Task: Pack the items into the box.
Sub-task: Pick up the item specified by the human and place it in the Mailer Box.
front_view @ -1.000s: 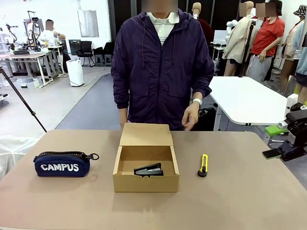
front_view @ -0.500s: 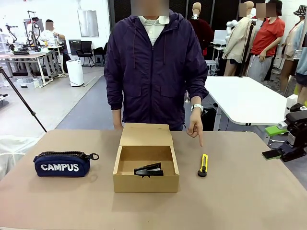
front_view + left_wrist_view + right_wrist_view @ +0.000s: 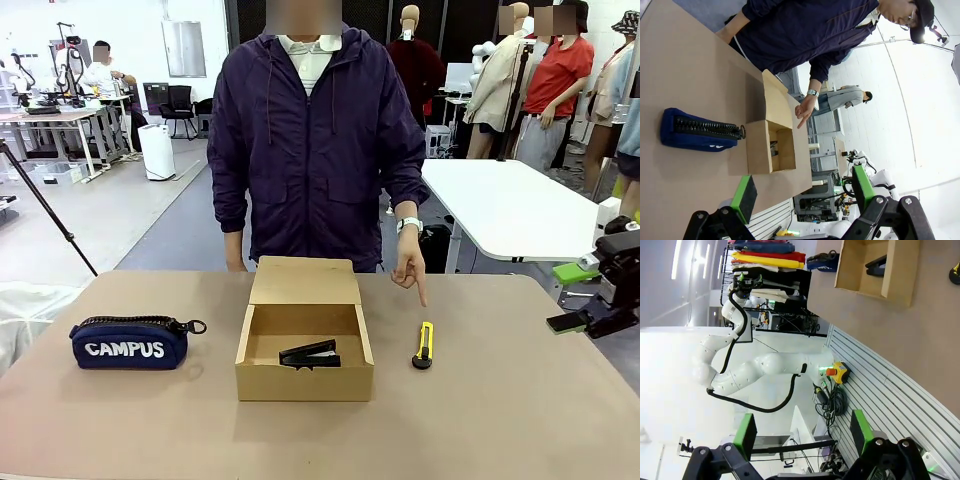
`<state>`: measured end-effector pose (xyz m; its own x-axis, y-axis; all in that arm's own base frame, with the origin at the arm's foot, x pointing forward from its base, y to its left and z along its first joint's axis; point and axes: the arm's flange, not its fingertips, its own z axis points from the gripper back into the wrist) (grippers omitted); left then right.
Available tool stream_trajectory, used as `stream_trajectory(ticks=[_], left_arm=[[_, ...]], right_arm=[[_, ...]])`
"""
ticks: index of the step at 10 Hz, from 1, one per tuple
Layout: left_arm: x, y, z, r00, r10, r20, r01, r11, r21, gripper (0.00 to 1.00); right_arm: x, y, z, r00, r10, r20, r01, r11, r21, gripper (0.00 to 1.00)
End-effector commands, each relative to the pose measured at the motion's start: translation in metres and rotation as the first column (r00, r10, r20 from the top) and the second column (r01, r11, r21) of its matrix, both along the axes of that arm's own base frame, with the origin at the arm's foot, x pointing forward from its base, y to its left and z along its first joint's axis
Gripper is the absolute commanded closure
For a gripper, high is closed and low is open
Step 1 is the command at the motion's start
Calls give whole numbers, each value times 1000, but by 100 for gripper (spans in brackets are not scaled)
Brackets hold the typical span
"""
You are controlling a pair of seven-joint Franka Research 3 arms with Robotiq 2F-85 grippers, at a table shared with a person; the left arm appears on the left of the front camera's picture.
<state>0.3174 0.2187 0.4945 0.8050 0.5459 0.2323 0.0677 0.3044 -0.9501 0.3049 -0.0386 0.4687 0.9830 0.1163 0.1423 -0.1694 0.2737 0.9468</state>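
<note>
The tan table (image 3: 520, 400) carries three things in a row: a navy pouch (image 3: 128, 344) at the left, an open cardboard box (image 3: 304, 380) in the middle, and a yellow-and-black knife (image 3: 425, 344) near its right side.

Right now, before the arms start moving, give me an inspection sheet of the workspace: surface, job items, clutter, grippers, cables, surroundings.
Surface: brown table, flat, nothing spilled.
Job's things: cardboard box open, lid flap back, stapler-like tool lying inside; utility knife on the table to the box's right, apart from it.
Clutter: navy CAMPUS pouch left of the box.
Grippers: left gripper open, empty; right gripper open, empty, at the table's right edge.
Cables: black bundle beside a stop button, off the tabletop.
Surroundings: person at the far side, hand pointing down at the knife; white table behind.
</note>
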Motion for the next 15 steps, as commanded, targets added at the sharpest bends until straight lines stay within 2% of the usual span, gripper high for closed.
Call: stream_trajectory(ticks=[1,2,3,4,5,7,8,9,10,11,14,15], left_arm=[[-2,1,2,1000,-11,-2,11,1000,2,0],[-2,1,2,1000,-11,-2,11,1000,2,0],[-2,1,2,1000,-11,-2,11,1000,2,0],[-2,1,2,1000,-11,-2,11,1000,2,0],[-2,1,2,1000,-11,-2,11,1000,2,0],[-2,1,2,1000,-11,-2,11,1000,2,0],[-2,1,2,1000,-11,-2,11,1000,2,0],[-2,1,2,1000,-11,-2,11,1000,2,0],[-2,1,2,1000,-11,-2,11,1000,2,0],[-2,1,2,1000,-11,-2,11,1000,2,0],[-2,1,2,1000,-11,-2,11,1000,2,0],[-2,1,2,1000,-11,-2,11,1000,2,0]], right_arm=[[25,17,11,997,-2,-75,-5,995,-102,0],[75,63,28,928,-138,-345,0,928,-372,0],[104,95,30,838,-339,-427,48,826,-561,0],[131,126,24,792,-470,-390,76,710,-701,0],[150,155,12,686,-689,-232,164,457,-874,0],[178,179,-10,700,-710,-76,87,191,-978,0],[187,182,-17,688,-725,-20,40,65,-997,0],[192,181,-20,717,-697,-10,25,41,-999,0],[189,178,-14,724,-690,-23,35,70,-997,0],[179,177,-38,773,-634,10,332,391,-858,0],[179,177,-38,773,-634,10,332,391,-858,0],[182,176,-36,746,-665,29,317,316,-895,0]])
